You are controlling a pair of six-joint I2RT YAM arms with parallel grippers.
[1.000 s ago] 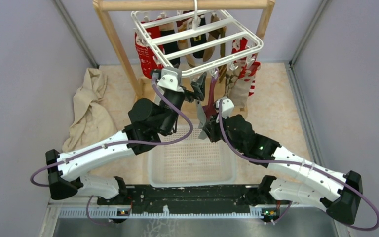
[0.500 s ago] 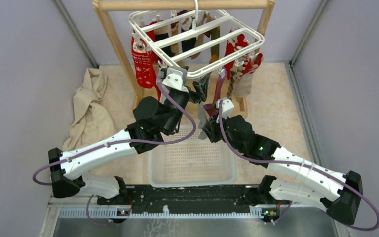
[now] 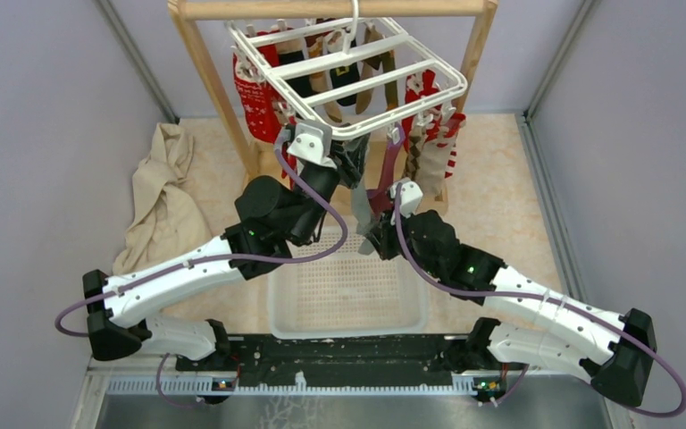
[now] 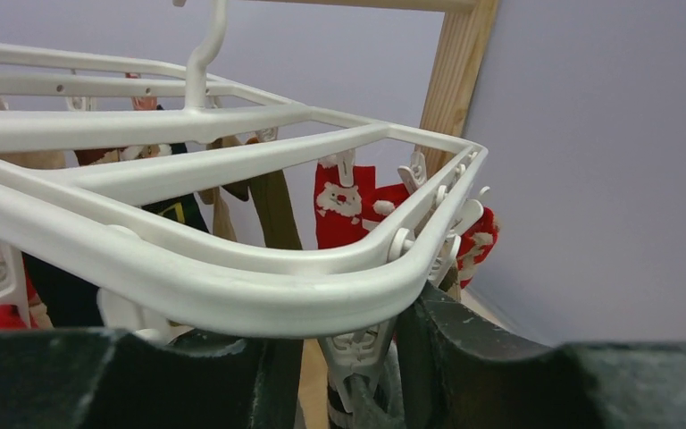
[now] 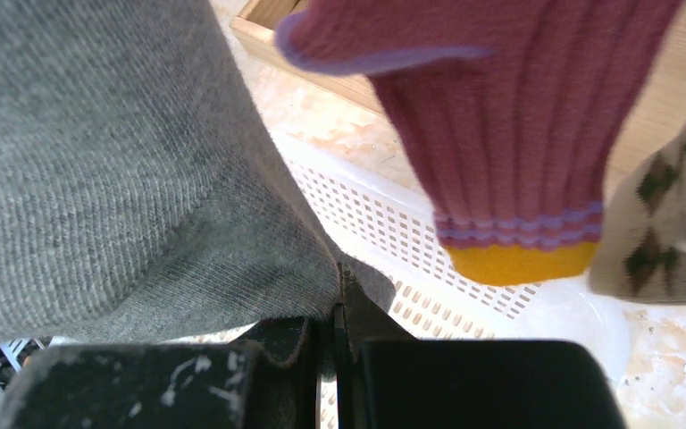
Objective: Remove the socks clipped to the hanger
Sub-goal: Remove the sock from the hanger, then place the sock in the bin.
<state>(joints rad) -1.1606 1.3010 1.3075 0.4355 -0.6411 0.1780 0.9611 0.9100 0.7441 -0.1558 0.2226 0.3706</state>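
The left end effector (image 3: 348,164) is up at the front rim of the hanger (image 4: 232,297), its fingers partly apart with a white clip (image 4: 355,357) between them. That clip looks to hold the grey sock (image 5: 98,179), which hangs straight down. The right end effector (image 5: 334,344), lower and just to the right, is clamped on the sock's bottom part, with the basket (image 3: 272,304) open right below.

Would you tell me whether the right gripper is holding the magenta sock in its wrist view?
No, the right gripper is shut on the grey sock, while the magenta sock hangs beside it, outside the jaws.
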